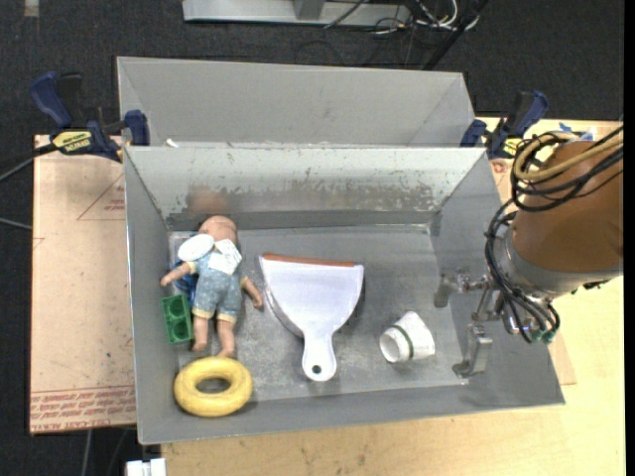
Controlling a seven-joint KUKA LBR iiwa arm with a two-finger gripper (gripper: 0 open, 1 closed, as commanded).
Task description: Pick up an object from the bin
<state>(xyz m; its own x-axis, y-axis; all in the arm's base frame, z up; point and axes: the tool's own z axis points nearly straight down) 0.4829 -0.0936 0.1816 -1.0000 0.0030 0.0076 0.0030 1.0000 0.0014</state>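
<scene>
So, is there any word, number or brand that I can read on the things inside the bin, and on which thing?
None. The doll, the white dustpan, the yellow ring, the green block and the small white cup show no text or sign that can be read.

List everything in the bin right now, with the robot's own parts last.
doll: 1, pale with light blue clothes, left side of the bin
block: 1, green, between doll and left wall
ring: 1, yellow, near left corner, by the doll's feet
dustpan: 1, white with orange edge, middle
cup: 1, white, on its side, right of dustpan
bin: 1, grey
gripper: 1, metal, by right wall, apart from cup
arm: 1, orange cover, cables, right rim
</scene>
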